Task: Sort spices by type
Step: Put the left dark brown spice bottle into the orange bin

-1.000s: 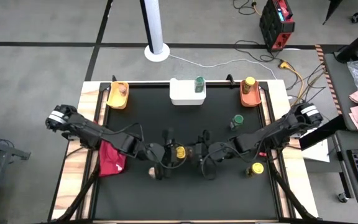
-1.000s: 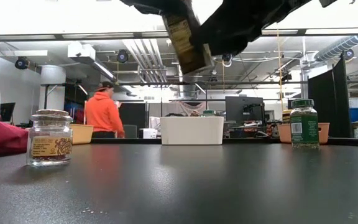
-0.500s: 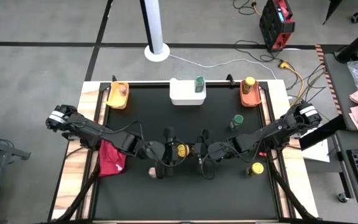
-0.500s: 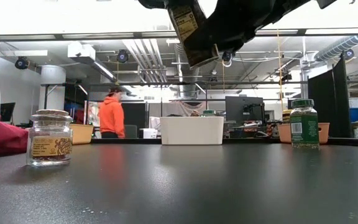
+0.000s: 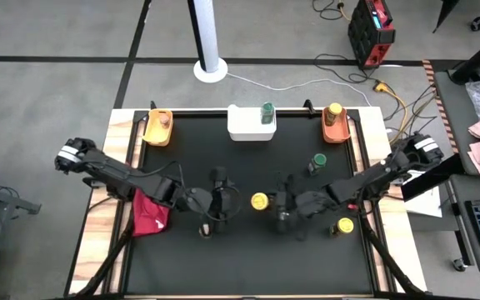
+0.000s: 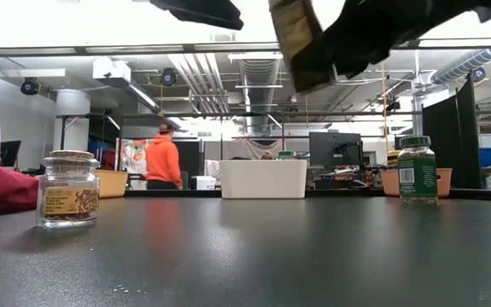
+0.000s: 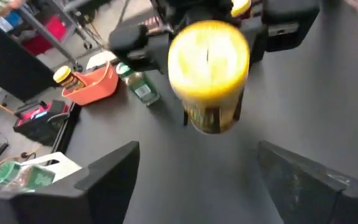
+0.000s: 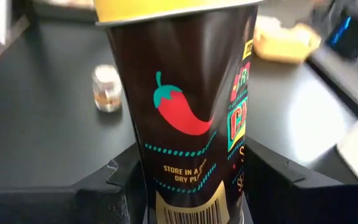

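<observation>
Passed from left to right, the yellow-lidded chili jar is now pinched by the right gripper at frame centre; the left gripper, fingers spread, is seen just left of it.

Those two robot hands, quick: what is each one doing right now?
Left hand: open and empty, beside the raised jar.
Right hand: closed on the yellow-lidded spice jar, holding it up above the table.
</observation>
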Controlling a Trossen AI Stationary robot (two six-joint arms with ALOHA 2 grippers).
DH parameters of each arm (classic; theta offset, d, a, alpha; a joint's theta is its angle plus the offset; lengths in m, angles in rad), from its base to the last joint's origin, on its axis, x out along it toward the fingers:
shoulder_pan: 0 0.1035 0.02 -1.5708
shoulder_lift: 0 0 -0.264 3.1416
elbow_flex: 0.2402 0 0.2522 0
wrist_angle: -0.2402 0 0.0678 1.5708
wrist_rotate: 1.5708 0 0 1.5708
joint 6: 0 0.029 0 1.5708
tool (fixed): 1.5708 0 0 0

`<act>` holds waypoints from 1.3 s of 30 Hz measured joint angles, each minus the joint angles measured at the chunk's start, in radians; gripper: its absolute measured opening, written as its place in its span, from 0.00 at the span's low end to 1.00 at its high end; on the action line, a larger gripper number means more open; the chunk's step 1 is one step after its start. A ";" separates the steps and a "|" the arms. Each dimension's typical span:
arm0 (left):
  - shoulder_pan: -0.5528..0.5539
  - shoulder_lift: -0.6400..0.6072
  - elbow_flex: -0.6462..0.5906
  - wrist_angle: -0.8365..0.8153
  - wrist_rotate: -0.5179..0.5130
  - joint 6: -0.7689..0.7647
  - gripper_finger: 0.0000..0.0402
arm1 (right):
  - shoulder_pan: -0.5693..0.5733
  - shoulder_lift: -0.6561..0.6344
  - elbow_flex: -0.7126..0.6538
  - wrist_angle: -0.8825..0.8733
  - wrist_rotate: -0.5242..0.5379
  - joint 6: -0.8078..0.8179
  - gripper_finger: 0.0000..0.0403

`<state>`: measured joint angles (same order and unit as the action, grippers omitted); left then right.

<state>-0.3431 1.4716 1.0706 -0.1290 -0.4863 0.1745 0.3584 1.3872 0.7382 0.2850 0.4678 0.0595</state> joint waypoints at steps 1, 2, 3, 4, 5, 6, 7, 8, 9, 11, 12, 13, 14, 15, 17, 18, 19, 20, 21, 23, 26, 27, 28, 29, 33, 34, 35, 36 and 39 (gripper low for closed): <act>0.000 -0.012 -0.036 0.050 0.001 0.000 0.75 | 0.009 -0.006 -0.031 0.072 0.008 -0.016 0.48; 0.000 -0.021 -0.074 0.118 0.013 0.000 0.74 | 0.015 -0.007 -0.064 0.156 0.007 -0.038 0.48; 0.000 -0.029 -0.114 0.214 0.040 0.003 0.73 | 0.019 -0.007 -0.092 0.236 0.006 -0.062 0.48; 0.001 -0.034 -0.156 0.313 0.070 0.013 0.72 | 0.022 -0.003 -0.114 0.305 0.005 -0.083 0.48; 0.003 -0.034 -0.192 0.399 0.087 0.025 0.72 | 0.022 0.003 -0.127 0.360 0.007 -0.095 0.48; 0.003 -0.034 -0.224 0.486 0.096 0.043 0.71 | 0.021 0.004 -0.135 0.398 0.006 -0.103 0.48; 0.003 -0.031 -0.252 0.563 0.109 0.057 0.71 | 0.021 0.006 -0.139 0.408 0.005 -0.105 0.48; 0.003 -0.026 -0.273 0.634 0.113 0.065 0.71 | 0.021 0.009 -0.139 0.408 0.007 -0.104 0.48; 0.005 -0.021 -0.290 0.695 0.117 0.070 0.71 | 0.019 0.015 -0.138 0.409 0.006 -0.105 0.48; 0.013 -0.005 -0.309 0.769 0.135 0.071 0.71 | 0.019 0.022 -0.135 0.404 0.006 -0.105 0.48; 0.015 0.005 -0.311 0.784 0.143 0.069 0.71 | 0.019 0.024 -0.130 0.403 0.006 -0.105 0.48; 0.022 0.016 -0.312 0.794 0.152 0.066 0.71 | 0.019 0.025 -0.124 0.408 0.006 -0.106 0.48; 0.027 0.027 -0.310 0.804 0.160 0.060 0.71 | 0.019 0.026 -0.118 0.412 0.006 -0.110 0.48; 0.034 0.040 -0.301 0.805 0.161 0.055 0.71 | 0.019 0.026 -0.114 0.414 0.006 -0.116 0.48; 0.047 0.066 -0.283 0.811 0.171 0.049 0.71 | 0.019 0.027 -0.105 0.408 0.004 -0.128 0.48; 0.054 0.081 -0.273 0.816 0.189 0.048 0.71 | 0.019 0.027 -0.102 0.408 0.003 -0.133 0.48; 0.060 0.098 -0.263 0.827 0.211 0.048 0.71 | 0.019 0.027 -0.100 0.409 0.003 -0.136 0.48; 0.066 0.114 -0.257 0.840 0.233 0.046 0.71 | 0.019 0.027 -0.097 0.408 0.004 -0.141 0.48; 0.071 0.132 -0.247 0.850 0.254 0.045 0.71 | 0.019 0.027 -0.095 0.409 0.003 -0.146 0.48; 0.082 0.167 -0.217 0.865 0.270 0.044 0.71 | 0.019 0.027 -0.093 0.408 0.003 -0.150 0.48; 0.097 0.214 -0.181 0.866 0.271 0.046 0.70 | 0.019 0.027 -0.091 0.408 -0.003 -0.150 0.48; 0.100 0.227 -0.176 0.868 0.275 0.049 0.70 | 0.019 0.027 -0.091 0.406 -0.002 -0.152 0.48; 0.100 0.237 -0.169 0.869 0.274 0.056 0.69 | 0.019 0.027 -0.092 0.396 0.000 -0.152 0.48; 0.099 0.245 -0.165 0.882 0.273 0.069 0.67 | 0.019 0.028 -0.091 0.397 -0.005 -0.149 0.48; 0.099 0.249 -0.165 0.900 0.293 0.085 0.52 | 0.020 0.028 -0.091 0.401 -0.008 -0.148 0.48; 0.099 0.247 -0.165 0.897 0.294 0.085 0.47 | 0.020 0.028 -0.091 0.400 -0.009 -0.149 0.48; 0.099 0.246 -0.165 0.896 0.292 0.085 0.44 | 0.019 0.028 -0.091 0.400 -0.007 -0.148 0.48; 0.099 0.245 -0.165 0.896 0.292 0.085 0.43 | 0.019 0.028 -0.091 0.401 -0.006 -0.147 0.48; 0.099 0.244 -0.166 0.894 0.294 0.083 0.43 | 0.019 0.028 -0.091 0.401 -0.008 -0.144 0.56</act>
<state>-0.2440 1.7161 0.9051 0.7655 -0.1924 0.2573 0.3779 1.4155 0.6472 0.6857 0.4602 -0.0849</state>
